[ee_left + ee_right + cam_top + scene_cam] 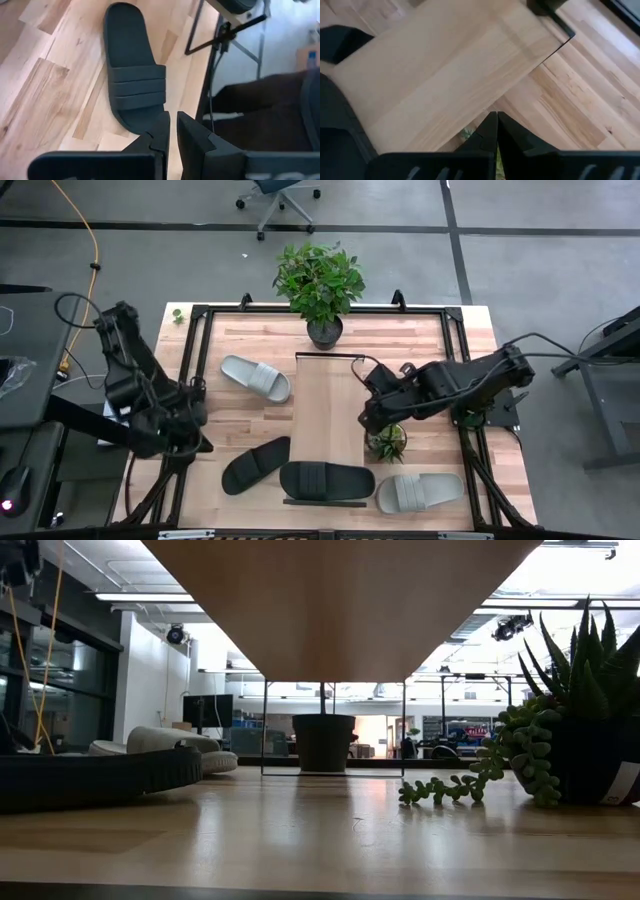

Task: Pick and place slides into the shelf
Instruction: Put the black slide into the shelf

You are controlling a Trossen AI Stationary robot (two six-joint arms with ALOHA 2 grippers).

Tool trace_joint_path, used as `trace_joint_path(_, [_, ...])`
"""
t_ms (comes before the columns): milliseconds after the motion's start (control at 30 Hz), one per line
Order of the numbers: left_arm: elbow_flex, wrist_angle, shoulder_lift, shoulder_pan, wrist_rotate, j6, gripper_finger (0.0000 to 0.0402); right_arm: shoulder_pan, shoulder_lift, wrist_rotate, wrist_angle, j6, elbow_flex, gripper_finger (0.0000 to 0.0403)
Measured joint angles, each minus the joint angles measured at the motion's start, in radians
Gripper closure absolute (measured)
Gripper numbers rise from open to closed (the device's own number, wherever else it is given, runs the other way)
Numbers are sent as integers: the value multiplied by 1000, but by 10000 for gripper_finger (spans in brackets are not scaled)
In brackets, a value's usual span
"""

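The shelf (328, 405), a long pale board with black end rails, runs from far to near at mid-table. One black slide (326, 480) lies across its near end. The other black slide (255, 465) (132, 70) rests sole-down on the table to the shelf's left. One grey slide (256, 378) lies at the far left and another (418, 492) at the near right. My left gripper (198, 444) (173, 125) is shut and hovers near the table's left edge, just short of the black slide's toe end. My right gripper (368, 420) (496, 125) is shut above the shelf's right edge.
A large potted plant (322, 285) stands at the shelf's far end. A small succulent (386, 442) (560, 720) sits right of the shelf, under my right arm. Black frame rails (200, 315) border the table. Bare tabletop (420, 345) shows at the far right.
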Motion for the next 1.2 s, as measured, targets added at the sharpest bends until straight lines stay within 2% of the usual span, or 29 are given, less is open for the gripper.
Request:
trace_joint_path(200, [0,10,136,-78,-73,-160,378,1,-60,12,9,-9,0,402])
trace_joint_path(467, [0,52,320,-91,-94,-302,378,1,-112,48,48,-24,0,402])
trace_joint_path(567, [0,59,353,-92,-136,-342,378,1,-113,47,52,-25,0,402])
trace_joint_path(833, [-24,90,371,-115,-345,-401,378,1,-113,30,52,-35,0,402])
trace_joint_path(1200, [-97,284,375,-178,-637,-394,378,1,-113,9,52,-51,0,402])
